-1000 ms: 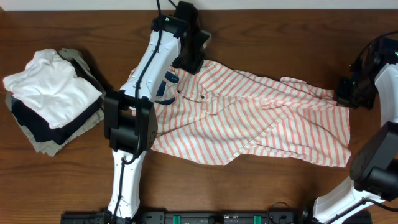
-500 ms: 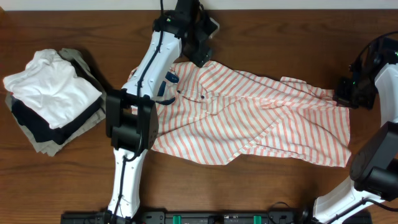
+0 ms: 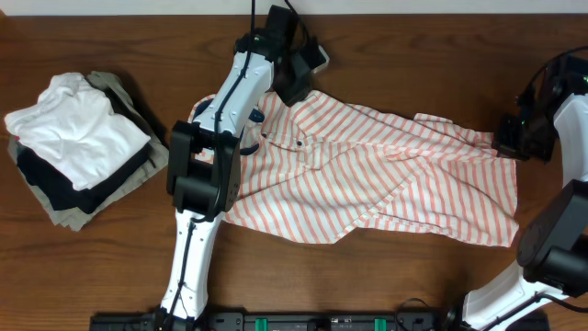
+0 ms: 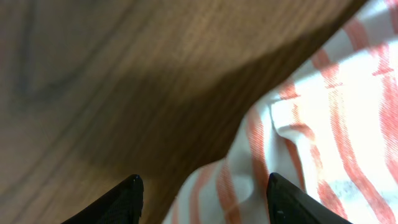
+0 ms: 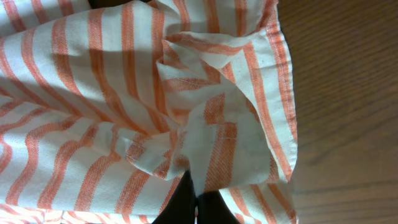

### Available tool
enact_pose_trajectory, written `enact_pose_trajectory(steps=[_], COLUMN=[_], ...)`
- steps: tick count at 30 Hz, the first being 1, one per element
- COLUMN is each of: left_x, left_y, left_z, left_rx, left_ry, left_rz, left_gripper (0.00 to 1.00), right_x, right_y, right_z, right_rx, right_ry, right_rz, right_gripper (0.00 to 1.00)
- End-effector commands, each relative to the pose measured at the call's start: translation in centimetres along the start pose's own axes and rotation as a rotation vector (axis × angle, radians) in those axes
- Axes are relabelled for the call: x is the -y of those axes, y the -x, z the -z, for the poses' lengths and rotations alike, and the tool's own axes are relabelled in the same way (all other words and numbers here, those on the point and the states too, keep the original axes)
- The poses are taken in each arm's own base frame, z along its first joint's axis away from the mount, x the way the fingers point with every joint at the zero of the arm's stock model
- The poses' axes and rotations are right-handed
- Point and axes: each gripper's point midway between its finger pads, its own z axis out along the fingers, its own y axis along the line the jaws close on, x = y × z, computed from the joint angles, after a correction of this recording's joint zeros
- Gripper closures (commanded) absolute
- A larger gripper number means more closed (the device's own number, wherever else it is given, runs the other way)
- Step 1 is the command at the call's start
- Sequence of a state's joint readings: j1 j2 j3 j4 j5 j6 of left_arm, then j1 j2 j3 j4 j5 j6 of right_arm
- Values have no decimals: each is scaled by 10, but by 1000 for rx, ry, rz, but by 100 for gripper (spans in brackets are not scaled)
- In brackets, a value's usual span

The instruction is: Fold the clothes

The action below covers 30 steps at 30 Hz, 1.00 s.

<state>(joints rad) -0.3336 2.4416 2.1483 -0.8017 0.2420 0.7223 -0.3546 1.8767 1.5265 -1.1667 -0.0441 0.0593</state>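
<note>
Folded pile apart — left arm crosses shirt.

striped shirt: 1 | left pile: white garment: 1, dark garment: 1, khaki garment: 1 | robot arms: 2, left arm, right arm | table: 1

Nothing here carries any writing I can read: no label, brand, number or sign shows in any view.
</note>
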Motion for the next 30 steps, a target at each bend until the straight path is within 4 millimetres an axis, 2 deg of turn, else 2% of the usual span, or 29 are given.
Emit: enact_pose_trajectory(steps=[1,5,9,11,15,17,20,23,30], left_x=[10,13,19,22,24,25,23,23,18], left_y=[-14,-17,-22,-24,-25,-25,-26,-24,-5], left_z=[-16,-17,-17,-16,-16,-16,-13,0,58], left_rx=[-25,-37,-59,-62,-67,-70,-73,-77,-23], left_ry=[-65,-75,-102,-119,-127,-128,-125,-117,-69], left_rz=[-2,1,8,11,13,14,20,80,228], left_gripper=[36,37,42,50,85,91,94,94,94], right_x=[4,4,4,4,4,4,4,4,5], right_y=[-1,0,0,0,0,0,0,-1,0], right_z=[2,2,2,2,2,2,2,2,2], right_rx=[3,4,4,4,4,4,4,2,4], right_ry=[-10,-10,-10,-10,-10,-10,-10,-11,-11], right_rz=[2,2,2,2,2,2,2,2,-1], right_gripper=[99,99,99,99,99,99,99,99,99])
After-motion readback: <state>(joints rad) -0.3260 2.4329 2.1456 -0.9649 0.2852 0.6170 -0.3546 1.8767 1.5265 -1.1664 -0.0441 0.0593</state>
